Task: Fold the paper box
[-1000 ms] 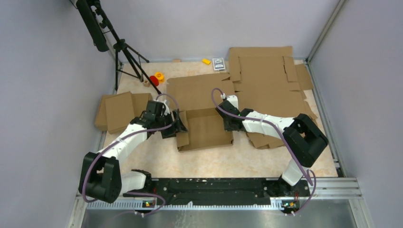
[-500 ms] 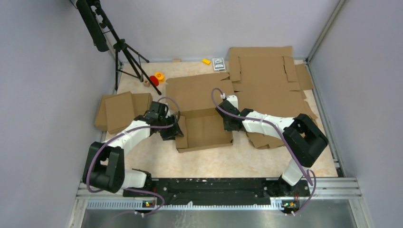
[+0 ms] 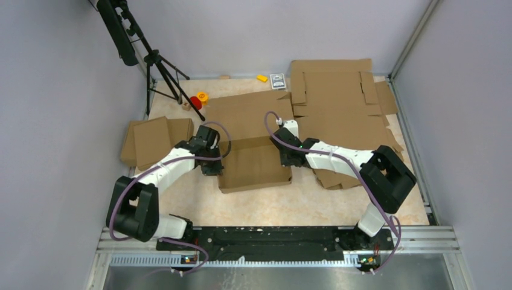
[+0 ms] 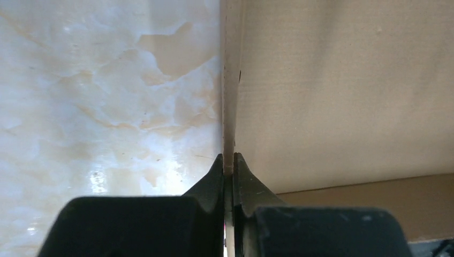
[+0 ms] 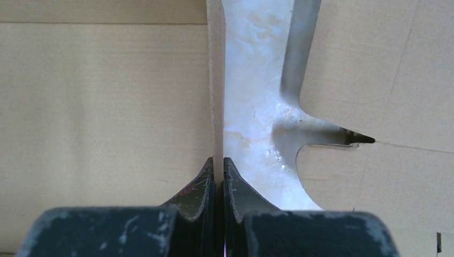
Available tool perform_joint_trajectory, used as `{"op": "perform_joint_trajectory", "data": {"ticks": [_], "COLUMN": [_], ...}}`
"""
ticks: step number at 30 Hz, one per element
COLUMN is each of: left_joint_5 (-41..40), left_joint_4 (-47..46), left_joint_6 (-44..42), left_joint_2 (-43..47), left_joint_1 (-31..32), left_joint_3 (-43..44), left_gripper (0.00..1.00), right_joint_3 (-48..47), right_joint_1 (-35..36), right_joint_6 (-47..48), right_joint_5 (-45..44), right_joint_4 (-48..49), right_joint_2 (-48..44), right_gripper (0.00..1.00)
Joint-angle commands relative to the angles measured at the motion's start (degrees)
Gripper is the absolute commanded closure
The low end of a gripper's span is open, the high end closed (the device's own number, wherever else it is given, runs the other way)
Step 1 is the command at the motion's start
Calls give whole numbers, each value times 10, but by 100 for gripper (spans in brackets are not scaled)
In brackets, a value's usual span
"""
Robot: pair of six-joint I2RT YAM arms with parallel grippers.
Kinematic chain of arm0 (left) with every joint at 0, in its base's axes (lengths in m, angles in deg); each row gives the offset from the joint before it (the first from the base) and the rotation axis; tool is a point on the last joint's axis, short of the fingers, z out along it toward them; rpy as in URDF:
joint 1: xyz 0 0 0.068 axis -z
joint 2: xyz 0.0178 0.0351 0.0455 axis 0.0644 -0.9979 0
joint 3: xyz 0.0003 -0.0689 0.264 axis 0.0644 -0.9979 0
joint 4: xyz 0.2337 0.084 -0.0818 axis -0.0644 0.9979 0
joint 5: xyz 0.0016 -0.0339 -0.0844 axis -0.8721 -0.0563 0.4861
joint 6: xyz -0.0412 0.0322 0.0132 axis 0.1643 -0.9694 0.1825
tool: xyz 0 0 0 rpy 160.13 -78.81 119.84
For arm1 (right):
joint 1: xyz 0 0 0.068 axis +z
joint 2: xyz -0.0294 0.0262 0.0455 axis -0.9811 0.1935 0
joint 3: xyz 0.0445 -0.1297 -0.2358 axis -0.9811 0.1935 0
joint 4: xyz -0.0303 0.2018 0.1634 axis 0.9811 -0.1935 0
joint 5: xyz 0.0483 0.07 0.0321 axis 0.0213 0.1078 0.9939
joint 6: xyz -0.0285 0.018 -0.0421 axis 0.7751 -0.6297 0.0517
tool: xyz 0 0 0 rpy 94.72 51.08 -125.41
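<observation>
The paper box (image 3: 256,166) lies mid-table as a shallow brown carton, its long back flap (image 3: 250,115) flat behind it. My left gripper (image 3: 215,165) is at its left side and is shut on the thin edge of the left wall (image 4: 230,107); the jaws (image 4: 229,165) pinch the cardboard between them. My right gripper (image 3: 288,161) is at the right side, shut on the right wall's edge (image 5: 216,80), with the cardboard between its fingertips (image 5: 218,163). The box's inner panel (image 5: 107,107) fills the left of the right wrist view.
A pile of slotted cardboard sheets (image 3: 338,96) lies at the back right, reaching close to the box's right wall (image 5: 385,80). Smaller cardboard pieces (image 3: 151,140) lie at the left. A tripod (image 3: 160,66), red and orange items (image 3: 197,99), a yellow block (image 3: 262,78) and a small card box (image 3: 278,81) stand at the back.
My left gripper has moved in on the box's left wall and closed on it. The box and my right gripper have shifted slightly left.
</observation>
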Motion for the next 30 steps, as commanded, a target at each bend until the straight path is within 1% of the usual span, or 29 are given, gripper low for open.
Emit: {"op": "perform_joint_trajectory", "data": {"ticks": [1, 5, 9, 10, 11, 12, 14, 17, 21, 25, 26, 27, 28, 30], "left_joint_5": [-70, -127, -154, -155, -157, -158, -160, -156, -155, -146, -146, -148, -151, -158], "left_joint_4": [27, 47, 56, 55, 55, 55, 55, 55, 50, 48, 47, 47, 48, 51], "left_joint_6": [-9, -7, -3, -3, -3, -3, -4, -6, -9, -7, -7, -7, -8, -9], "left_joint_2": [-5, -14, -15, -16, -17, -19, -26, -43, -59, -73, -77, -80, -84, -88], "left_joint_1": [18, 40, 49, 49, 49, 49, 48, 48, 48, 49, 49, 49, 49, 50], "left_joint_3": [37, 50, 56, 57, 58, 61, 67, 80, 83, 81, 81, 80, 80, 81], "left_gripper": [100, 100, 100, 88, 80, 76, 73, 71, 79, 82, 87, 98, 100, 100], "right_joint_3": [-37, -40, -28, -22, -15, -10, -4, 0, 7, 14, 14, 14, 16, 26], "right_joint_1": [22, 33, 42, 45, 48, 51, 55, 62, 66, 68, 70, 71, 72, 73], "right_joint_6": [-13, -22, -30, -30, -30, -32, -37, -41, -47, -55, -56, -59, -61, -62], "right_joint_5": [-35, -51, -64, -66, -65, -67, -70, -77, -84, -85, -87, -88, -89, -87], "right_joint_4": [4, -2, 4, 10, 16, 21, 24, 21, 19, 18, 19, 19, 21, 33], "right_joint_2": [0, -3, -12, -17, -22, -26, -31, -34, -39, -45, -46, -47, -49, -55], "right_gripper": [100, 100, 100, 100, 100, 100, 100, 100, 100, 100, 100, 100, 100, 100]}}
